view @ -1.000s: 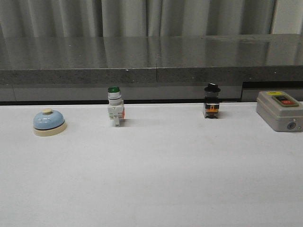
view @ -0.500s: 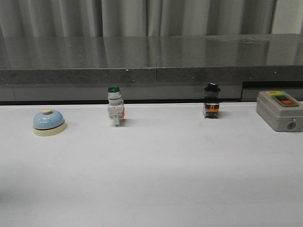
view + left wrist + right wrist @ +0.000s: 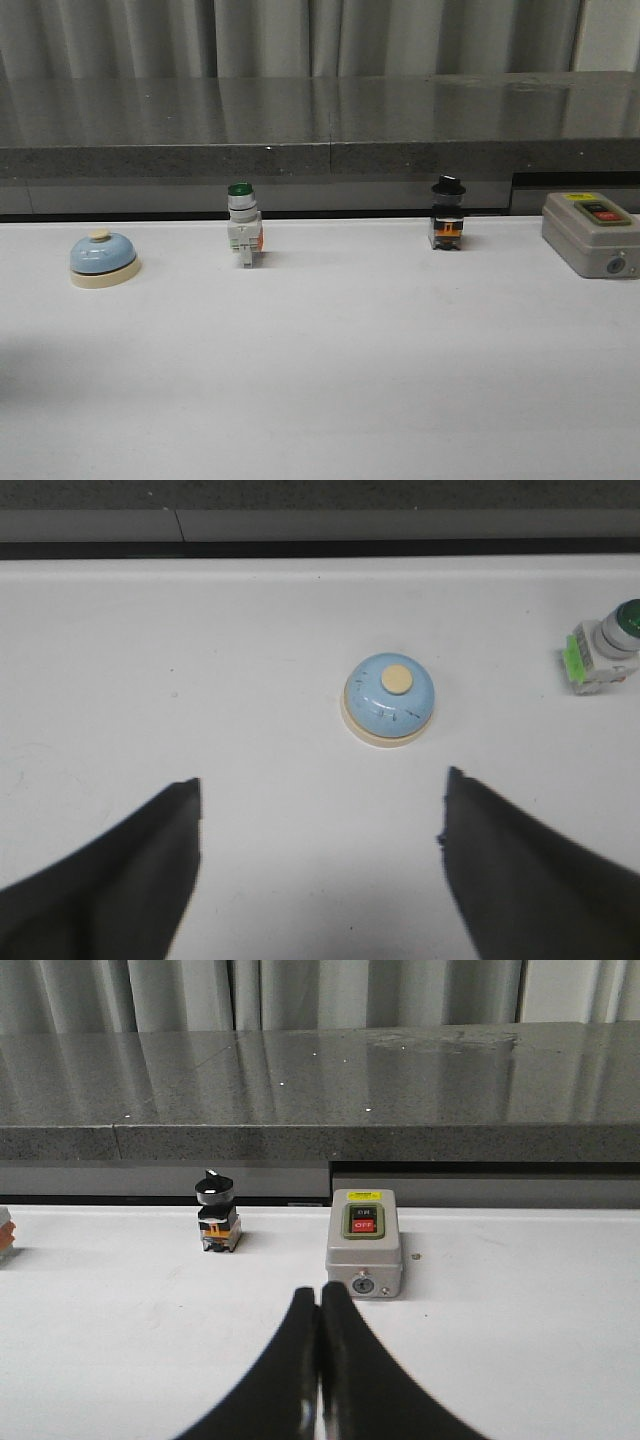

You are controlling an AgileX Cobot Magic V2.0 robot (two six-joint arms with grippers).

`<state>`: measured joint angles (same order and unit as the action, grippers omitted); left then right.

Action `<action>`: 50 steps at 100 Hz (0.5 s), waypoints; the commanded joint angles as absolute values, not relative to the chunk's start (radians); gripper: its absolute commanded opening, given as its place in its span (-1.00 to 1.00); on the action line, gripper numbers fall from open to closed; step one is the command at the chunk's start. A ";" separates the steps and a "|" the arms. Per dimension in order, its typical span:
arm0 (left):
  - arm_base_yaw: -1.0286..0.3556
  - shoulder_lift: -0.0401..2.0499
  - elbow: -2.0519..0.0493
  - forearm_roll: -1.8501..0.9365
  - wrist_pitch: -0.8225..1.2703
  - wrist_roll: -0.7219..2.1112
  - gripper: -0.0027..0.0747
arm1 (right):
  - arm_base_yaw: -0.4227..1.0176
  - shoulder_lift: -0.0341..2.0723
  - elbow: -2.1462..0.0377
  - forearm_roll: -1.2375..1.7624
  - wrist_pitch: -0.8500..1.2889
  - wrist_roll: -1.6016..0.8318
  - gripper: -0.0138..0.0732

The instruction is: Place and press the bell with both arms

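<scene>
The light-blue bell (image 3: pixel 103 258) with a cream base and button stands on the white table at the far left. In the left wrist view the bell (image 3: pixel 390 700) lies ahead of my left gripper (image 3: pixel 320 800), which is open and empty, fingers wide apart, above the table. My right gripper (image 3: pixel 320 1295) is shut and empty, its fingertips pressed together, pointing toward the grey switch box (image 3: pixel 364 1239). Neither arm shows in the front view.
A green-capped white pushbutton (image 3: pixel 243 227) stands mid-left, also in the left wrist view (image 3: pixel 603 652). A black-knobbed switch (image 3: pixel 447 215) stands mid-right. The grey switch box (image 3: pixel 590 233) sits at the far right. A dark stone ledge (image 3: pixel 320 120) runs behind the table.
A faint shadow has spread over the table's lower left in the front view. The bell and switches have not moved.
</scene>
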<state>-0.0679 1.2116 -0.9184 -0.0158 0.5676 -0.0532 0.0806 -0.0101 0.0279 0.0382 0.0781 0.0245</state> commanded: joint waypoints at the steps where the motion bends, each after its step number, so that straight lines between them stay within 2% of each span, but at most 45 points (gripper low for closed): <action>1: -0.067 1.191 -0.952 -0.024 0.538 -0.051 0.80 | 0.076 -0.026 0.009 0.032 -0.006 0.022 -0.83; 26: -0.111 1.238 -0.971 -0.047 0.550 -0.049 0.80 | 0.076 -0.026 0.009 0.032 -0.006 0.022 -0.83; 50: -0.215 1.434 -1.072 -0.041 0.528 -0.049 0.80 | 0.076 -0.026 0.009 0.032 -0.006 0.022 -0.83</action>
<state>-0.1873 1.3928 -1.0037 -0.0325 0.5863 -0.0509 0.0806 -0.0101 0.0279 0.0382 0.0781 0.0245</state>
